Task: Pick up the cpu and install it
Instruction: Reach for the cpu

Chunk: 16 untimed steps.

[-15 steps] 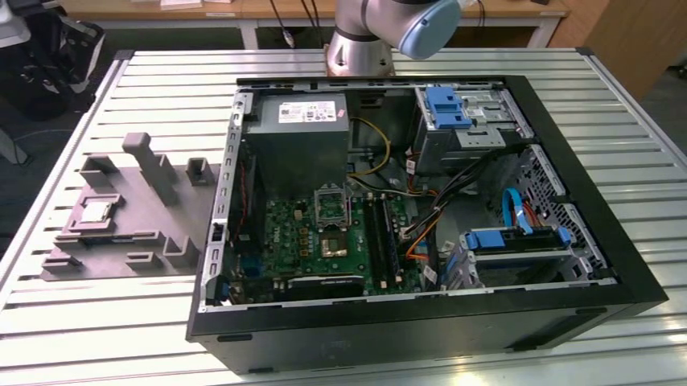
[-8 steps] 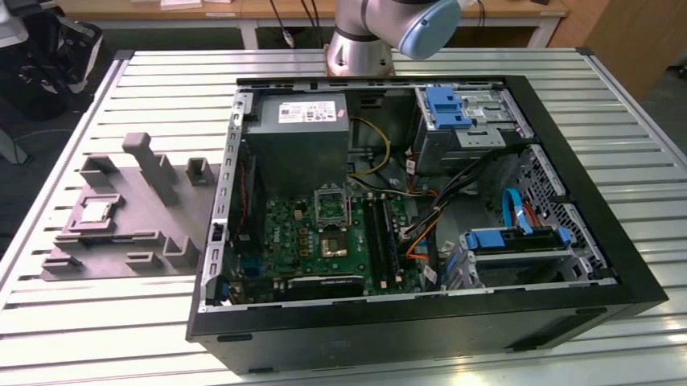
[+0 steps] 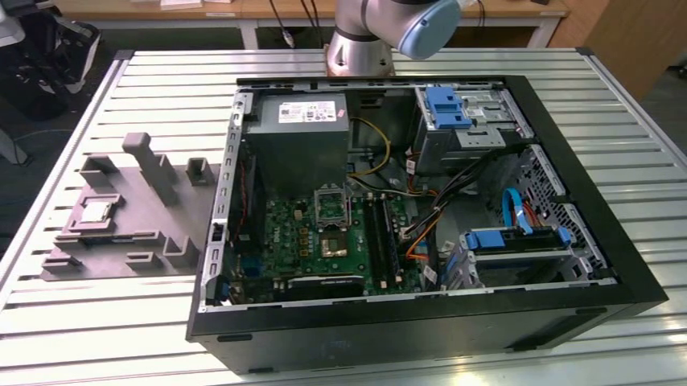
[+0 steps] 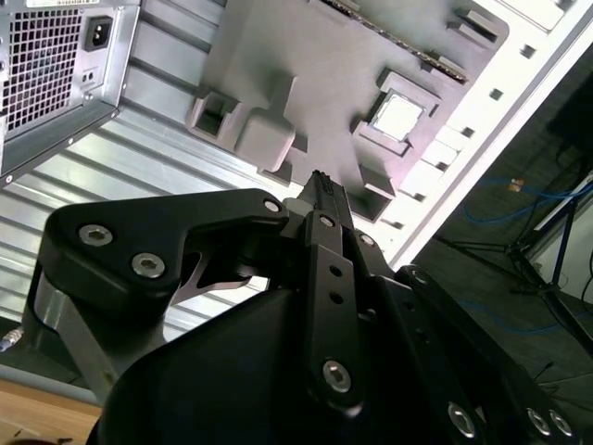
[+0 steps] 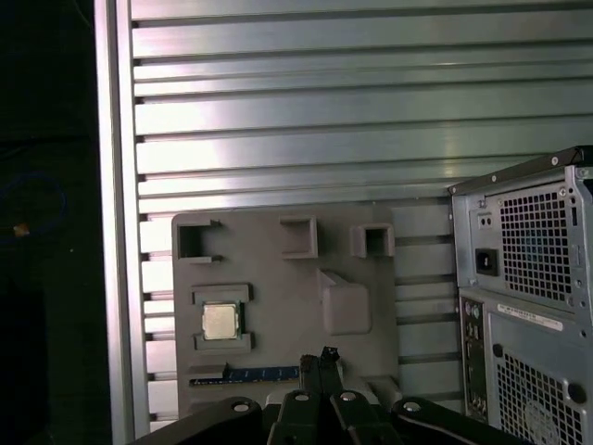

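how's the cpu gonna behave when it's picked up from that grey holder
The cpu looks thin, flat and metal-lidded, so probably rigid and light. Its smooth lid may be slippery. It sits in a recess of the grey holder, so likely little edge is free to grip; being flat, it shouldn't roll.

The cpu (image 3: pixel 96 211), a small flat square chip with a silvery lid and pale rim, lies level in a square recess of the grey holder (image 3: pixel 118 251), apart from the computer case (image 3: pixel 429 326).
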Available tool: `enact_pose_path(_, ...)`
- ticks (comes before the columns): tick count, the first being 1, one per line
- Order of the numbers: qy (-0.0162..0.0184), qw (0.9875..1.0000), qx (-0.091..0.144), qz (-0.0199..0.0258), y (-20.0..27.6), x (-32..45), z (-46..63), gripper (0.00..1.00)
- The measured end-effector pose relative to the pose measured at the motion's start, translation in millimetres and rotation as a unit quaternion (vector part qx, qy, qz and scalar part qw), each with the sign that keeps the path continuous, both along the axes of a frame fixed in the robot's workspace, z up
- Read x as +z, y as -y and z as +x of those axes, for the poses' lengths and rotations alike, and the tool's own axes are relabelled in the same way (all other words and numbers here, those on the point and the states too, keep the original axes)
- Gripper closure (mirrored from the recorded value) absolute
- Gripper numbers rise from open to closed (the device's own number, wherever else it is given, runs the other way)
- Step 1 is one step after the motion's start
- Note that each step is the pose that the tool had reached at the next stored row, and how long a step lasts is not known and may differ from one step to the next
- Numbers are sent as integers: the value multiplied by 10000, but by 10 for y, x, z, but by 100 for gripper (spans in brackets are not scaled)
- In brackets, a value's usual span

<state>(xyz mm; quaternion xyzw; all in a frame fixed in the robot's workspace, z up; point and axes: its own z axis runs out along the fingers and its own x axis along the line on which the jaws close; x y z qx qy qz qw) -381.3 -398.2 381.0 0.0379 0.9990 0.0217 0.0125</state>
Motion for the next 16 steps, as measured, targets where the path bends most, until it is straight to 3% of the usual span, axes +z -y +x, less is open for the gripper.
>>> enact_pose_path(16, 0, 10000, 0, 0, -5, -14, -244, 89)
